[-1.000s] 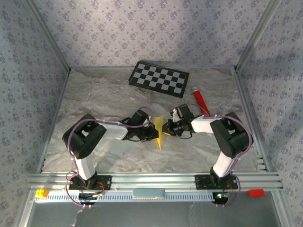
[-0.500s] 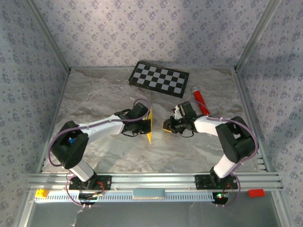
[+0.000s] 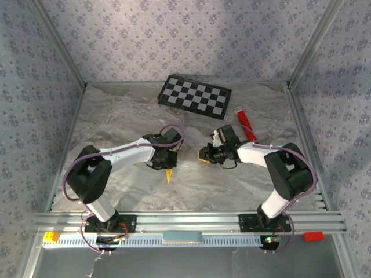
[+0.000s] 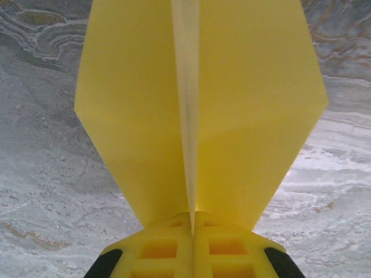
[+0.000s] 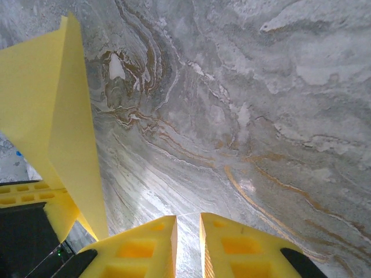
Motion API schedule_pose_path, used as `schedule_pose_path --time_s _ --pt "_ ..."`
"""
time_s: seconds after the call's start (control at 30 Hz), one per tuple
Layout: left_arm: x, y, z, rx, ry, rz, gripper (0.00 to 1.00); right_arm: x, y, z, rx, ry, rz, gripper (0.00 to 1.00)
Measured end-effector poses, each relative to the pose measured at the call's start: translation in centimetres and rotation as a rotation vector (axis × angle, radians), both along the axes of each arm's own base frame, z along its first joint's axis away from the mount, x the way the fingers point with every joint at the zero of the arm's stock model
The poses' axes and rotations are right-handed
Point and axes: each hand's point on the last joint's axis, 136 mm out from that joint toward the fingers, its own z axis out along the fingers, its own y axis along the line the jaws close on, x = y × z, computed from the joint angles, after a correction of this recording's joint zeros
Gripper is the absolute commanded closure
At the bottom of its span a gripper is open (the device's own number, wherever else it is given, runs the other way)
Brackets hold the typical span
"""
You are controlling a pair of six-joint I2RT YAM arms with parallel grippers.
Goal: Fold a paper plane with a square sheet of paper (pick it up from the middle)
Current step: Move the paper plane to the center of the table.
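Carried leftward since a second ago, when both grippers were meeting at it, the pale-yellow, pointed paper plane [image 3: 170,175] is now hanging from the left gripper [image 3: 168,165] alone, its tip pointing toward the near edge; the right gripper [image 3: 202,155] is staying in place to the right, well apart from it. From the left wrist we are seeing the left gripper [image 4: 193,227] clamping together on the plane's [image 4: 133,104] centre crease, the two wings spreading out on either side; whether the tip is touching the surface we cannot tell. From the right wrist we are looking past the right gripper [image 5: 188,225], its yellow fingers [image 5: 145,243] standing narrowly apart and holding nothing, to the plane [image 5: 55,121] rising at the left. Under both arms the marbled grey table [image 3: 116,121] is lying bare; at its far side the black-and-white checkerboard panel [image 3: 195,96] and, just to its right, the slim red tube [image 3: 244,123] are resting, well apart from the plane.
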Motion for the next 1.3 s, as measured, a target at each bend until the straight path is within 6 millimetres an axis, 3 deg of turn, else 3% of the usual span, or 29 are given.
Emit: schedule_pose_path --time_s 0.47,1.3 --pt "-0.1 -0.4 -0.7 0.020 0.017 -0.022 0.89 0.2 0.3 -0.1 0.000 0.002 0.005 0.81" --pt "-0.5 -0.6 -2.4 0.054 0.054 -0.032 0.85 0.1 0.5 0.0 0.000 0.001 0.011 0.81"
